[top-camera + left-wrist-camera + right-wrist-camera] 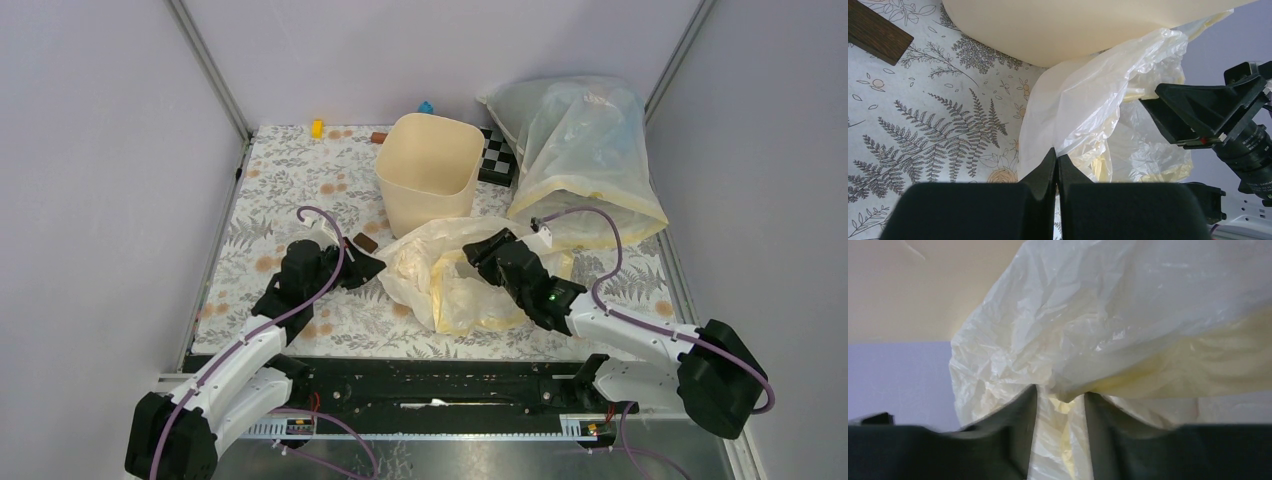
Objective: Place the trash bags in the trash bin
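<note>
The bag (432, 285) is not yet in the bin (430, 165). It hangs crumpled over the table (300, 190), right at the tips of the right gripper (1060, 394), whose jaws stand partly apart around a fold of plastic, not visibly pinching it. The left gripper (1056, 156) is closed on the edge of the bag. Gripping with the right gripper and dropping in remain to be done.

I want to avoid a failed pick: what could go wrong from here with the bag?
The right gripper has only a thin fold of the trash bag between its open jaws; the slick plastic may slip out on closing.
The left gripper is shut on the bag's edge, so a one-point lift may drag it against the trash bin wall.
</note>
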Robot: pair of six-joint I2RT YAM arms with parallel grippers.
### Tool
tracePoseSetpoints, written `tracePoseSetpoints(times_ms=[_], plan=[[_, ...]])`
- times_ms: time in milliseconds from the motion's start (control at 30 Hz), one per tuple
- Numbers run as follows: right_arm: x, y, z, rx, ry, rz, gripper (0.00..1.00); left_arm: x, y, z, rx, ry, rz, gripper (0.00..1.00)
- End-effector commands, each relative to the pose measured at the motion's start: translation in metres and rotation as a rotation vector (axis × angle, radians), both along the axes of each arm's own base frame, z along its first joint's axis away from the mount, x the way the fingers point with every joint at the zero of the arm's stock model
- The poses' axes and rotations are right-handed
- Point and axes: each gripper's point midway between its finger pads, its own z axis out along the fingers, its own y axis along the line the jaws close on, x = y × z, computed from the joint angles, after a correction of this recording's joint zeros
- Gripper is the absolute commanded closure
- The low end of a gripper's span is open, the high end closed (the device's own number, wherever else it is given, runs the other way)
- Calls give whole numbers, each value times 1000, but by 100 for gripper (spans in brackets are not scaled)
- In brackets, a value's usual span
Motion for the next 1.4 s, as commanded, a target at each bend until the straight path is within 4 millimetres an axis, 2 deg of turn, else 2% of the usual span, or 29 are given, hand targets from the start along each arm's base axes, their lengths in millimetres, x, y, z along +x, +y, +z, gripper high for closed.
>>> tracePoseSetpoints(times_ms=[0, 33, 67, 100, 200, 300, 433, 567, 667, 767, 900, 1000, 1067, 1167, 1233, 1367], plan=[[13, -9, 16, 13, -63, -94, 73, 5, -1, 11, -20, -52, -1, 100], [12, -8, 18, 10, -64, -80, 87, 6, 0, 10, -12, -52, 3, 100], [10, -7, 22, 7, -66, -62, 97, 6, 1, 9, -2, -52, 10, 100], [7, -6, 29, 5, -71, -41, 100, 7, 2, 7, 7, -49, 16, 100], [-4, -7, 59, -7, -104, 21, 100, 11, 6, -3, 30, -26, 43, 100], [-14, -17, 101, -24, -161, 54, 100, 13, 6, -15, 47, 10, 43, 100], [-27, -40, 152, -40, -230, 50, 100, 17, 8, -35, 88, 59, 53, 100], [-39, -59, 189, -40, -283, 37, 100, 21, 10, -50, 116, 92, 68, 100], [-46, -73, 207, -30, -317, 15, 100, 22, 11, -54, 116, 95, 75, 100], [-52, -82, 217, -27, -336, 6, 100, 24, 14, -56, 134, 88, 89, 100], [-56, -83, 225, -29, -345, 28, 100, 26, 20, -51, 174, 75, 106, 100], [-57, -75, 230, -35, -351, 70, 100, 26, 25, -40, 181, 47, 126, 99], [-55, -63, 230, -45, -353, 112, 100, 26, 25, -28, 172, 14, 122, 85], [-47, -44, 222, -57, -330, 158, 100, 21, 21, 2, 157, -45, 92, 53], [-42, -32, 216, -50, -316, 176, 100, 17, 18, 24, 158, -83, 91, 42], [-31, -13, 209, -30, -305, 194, 100, -3, 3, 62, 144, -157, 69, 27]])
